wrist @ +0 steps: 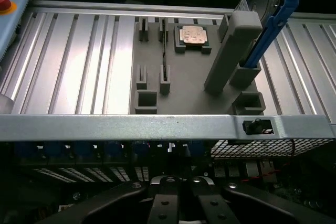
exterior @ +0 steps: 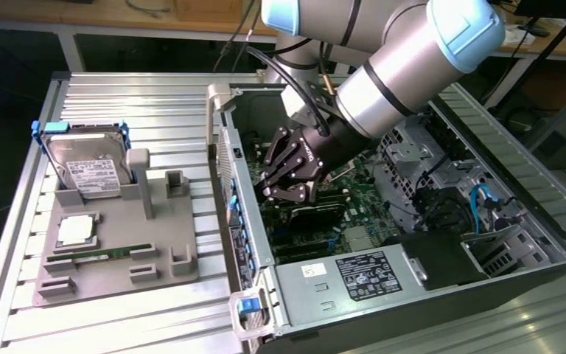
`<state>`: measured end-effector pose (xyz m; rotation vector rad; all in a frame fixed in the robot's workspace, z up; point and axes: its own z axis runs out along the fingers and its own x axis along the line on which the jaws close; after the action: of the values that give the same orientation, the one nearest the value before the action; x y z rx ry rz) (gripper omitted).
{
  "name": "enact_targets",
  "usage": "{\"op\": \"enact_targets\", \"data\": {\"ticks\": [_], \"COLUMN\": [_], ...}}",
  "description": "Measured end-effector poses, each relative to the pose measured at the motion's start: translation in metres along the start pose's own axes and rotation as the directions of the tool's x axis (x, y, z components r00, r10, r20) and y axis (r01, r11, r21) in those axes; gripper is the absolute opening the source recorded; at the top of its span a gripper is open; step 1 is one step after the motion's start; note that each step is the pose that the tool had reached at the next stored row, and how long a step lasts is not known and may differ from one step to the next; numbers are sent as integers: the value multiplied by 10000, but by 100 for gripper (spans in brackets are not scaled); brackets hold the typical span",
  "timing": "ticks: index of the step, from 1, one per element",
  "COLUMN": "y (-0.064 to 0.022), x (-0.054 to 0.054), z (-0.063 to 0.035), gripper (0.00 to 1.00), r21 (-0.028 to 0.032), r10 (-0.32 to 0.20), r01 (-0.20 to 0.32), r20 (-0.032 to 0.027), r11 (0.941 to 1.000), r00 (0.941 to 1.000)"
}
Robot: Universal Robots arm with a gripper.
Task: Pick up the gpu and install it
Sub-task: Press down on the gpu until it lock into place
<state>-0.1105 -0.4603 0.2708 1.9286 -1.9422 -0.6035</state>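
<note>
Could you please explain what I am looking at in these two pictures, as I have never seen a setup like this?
This is a robot arm with a gripper at its end, working on an open computer case. One picture comes from a camera off the arm that sees the scene; the other from a camera on the wrist, looking past the gripper and over the case's edge.

Beside the case, at the exterior view's left, a grey holder sits on a ribbed metal table. It carries a hard drive standing in a blue frame, a processor chip lying flat, and a narrow green RAM stick.

The gripper is shut and down inside the case, just above a dark card, the gpu, over the motherboard. It does not grip the card.
</note>
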Motion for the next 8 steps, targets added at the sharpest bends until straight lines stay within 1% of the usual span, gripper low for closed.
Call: {"op": "enact_targets", "data": {"ticks": [2, 4, 6, 8], "y": [7, 20, 42, 53], "x": [-2, -7, -11, -16], "z": [-12, -47, -110, -154], "gripper": [11, 11, 11, 11], "r21": [3, 16, 1, 2], "r10": [0, -12, 1, -1], "r01": [0, 12, -1, 1], "r20": [2, 29, 1, 4], "r11": [10000, 10000, 10000, 10000], "r00": [10000, 10000, 10000, 10000]}}
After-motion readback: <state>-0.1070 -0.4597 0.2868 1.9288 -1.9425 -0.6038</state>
